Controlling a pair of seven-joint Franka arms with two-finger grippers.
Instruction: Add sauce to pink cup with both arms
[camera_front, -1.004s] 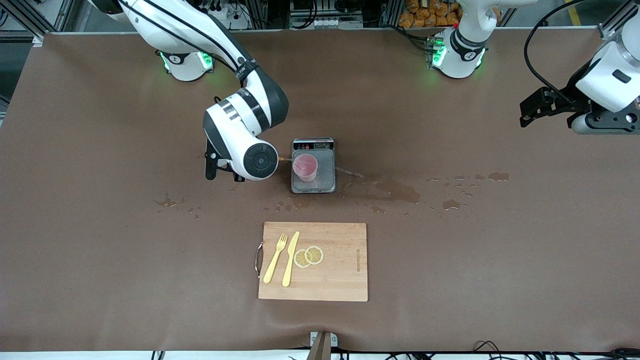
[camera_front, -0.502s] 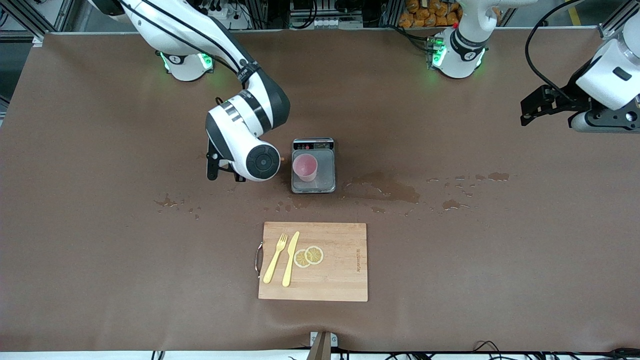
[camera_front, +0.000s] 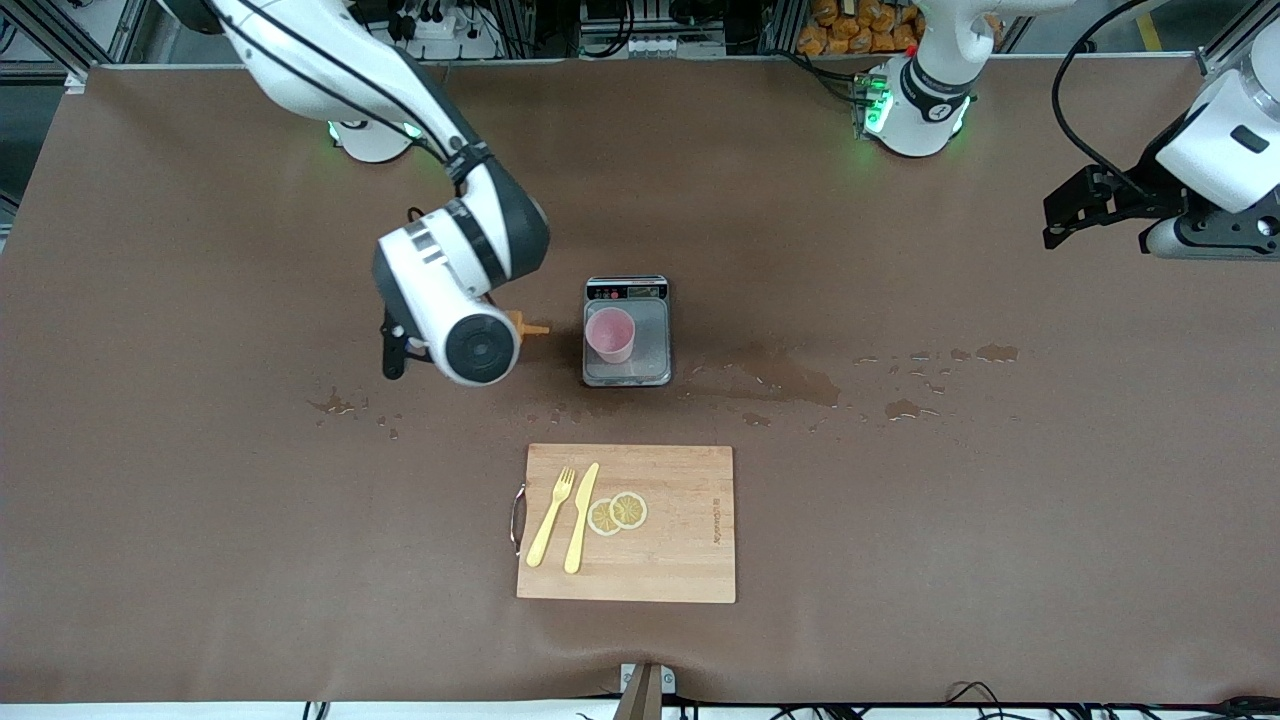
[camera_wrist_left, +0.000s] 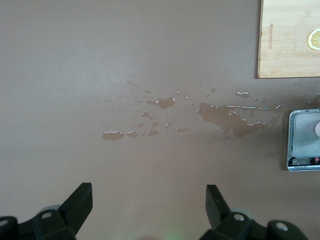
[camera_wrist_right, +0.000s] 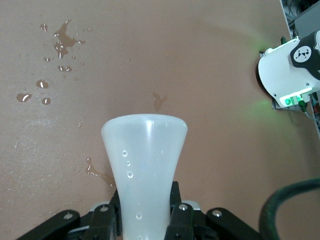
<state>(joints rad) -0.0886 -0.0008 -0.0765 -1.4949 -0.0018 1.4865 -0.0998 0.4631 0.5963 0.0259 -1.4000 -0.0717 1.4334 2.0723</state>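
The pink cup stands upright on a small scale in the middle of the table. My right gripper is shut on the sauce, a translucent white squeeze bottle. Held sideways, the bottle points its orange nozzle at the cup, with a gap between them, on the side toward the right arm's end of the table. The right wrist hides the bottle's body in the front view. My left gripper is open and empty, waiting above the left arm's end of the table.
A wooden cutting board with a yellow fork, a knife and lemon slices lies nearer the front camera than the scale. A brown puddle spreads beside the scale, with drops below the right wrist.
My right arm has pulled the bottle away from the cup toward its own end of the table; the nozzle was at the cup's rim a second ago. The left arm has barely moved.
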